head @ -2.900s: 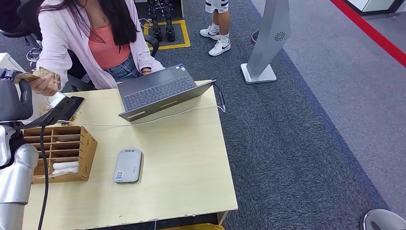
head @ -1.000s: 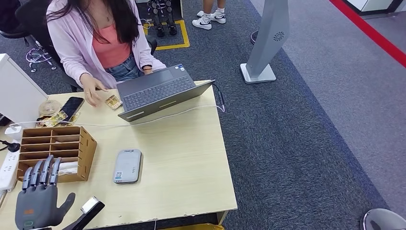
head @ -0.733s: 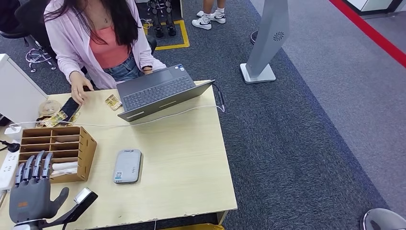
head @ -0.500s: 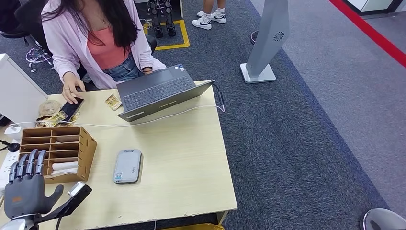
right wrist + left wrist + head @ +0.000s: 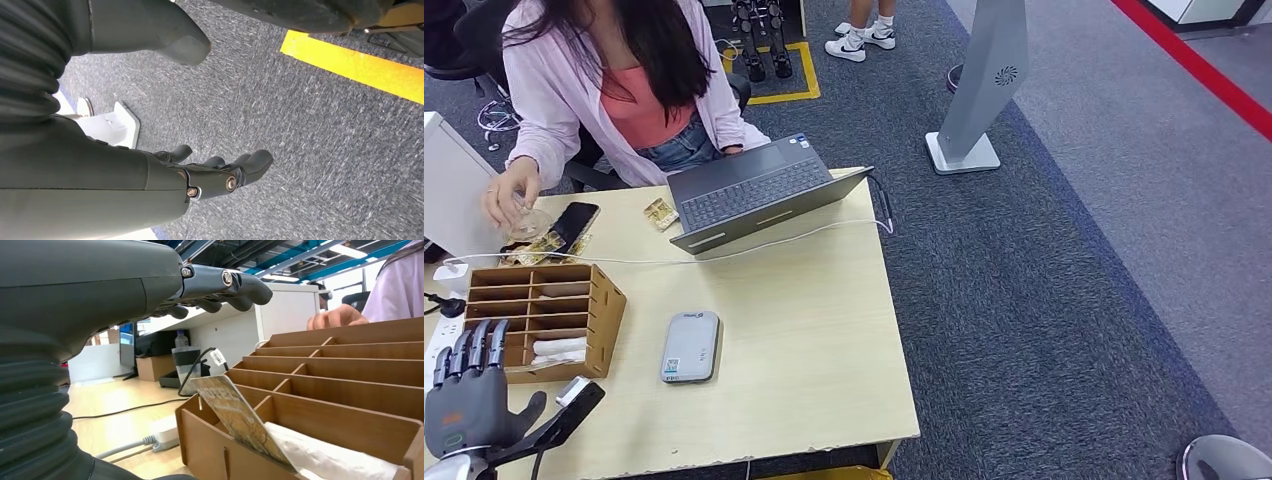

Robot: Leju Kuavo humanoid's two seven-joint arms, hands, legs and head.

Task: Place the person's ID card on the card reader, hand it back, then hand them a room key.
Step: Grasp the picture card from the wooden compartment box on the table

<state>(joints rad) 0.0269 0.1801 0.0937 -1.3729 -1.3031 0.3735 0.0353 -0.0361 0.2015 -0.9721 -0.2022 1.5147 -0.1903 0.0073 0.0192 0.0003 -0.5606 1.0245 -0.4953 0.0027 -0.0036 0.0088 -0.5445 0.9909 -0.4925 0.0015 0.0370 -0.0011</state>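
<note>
We hold our left hand (image 5: 466,405) spread wide and empty at the near left end of the desk (image 5: 824,340), just in front of the wooden organizer (image 5: 549,315). From the wrist, a room key card (image 5: 240,420) leans in the organizer's nearest slot. Beyond the organizer, the person's hand (image 5: 509,195) rests beside a phone (image 5: 574,222). The grey card reader (image 5: 691,346) lies right of the organizer; a room key card (image 5: 660,213) sits beyond it, beside the laptop (image 5: 759,190). Our right hand (image 5: 220,172) hangs above carpet, fingers apart, holding nothing.
</note>
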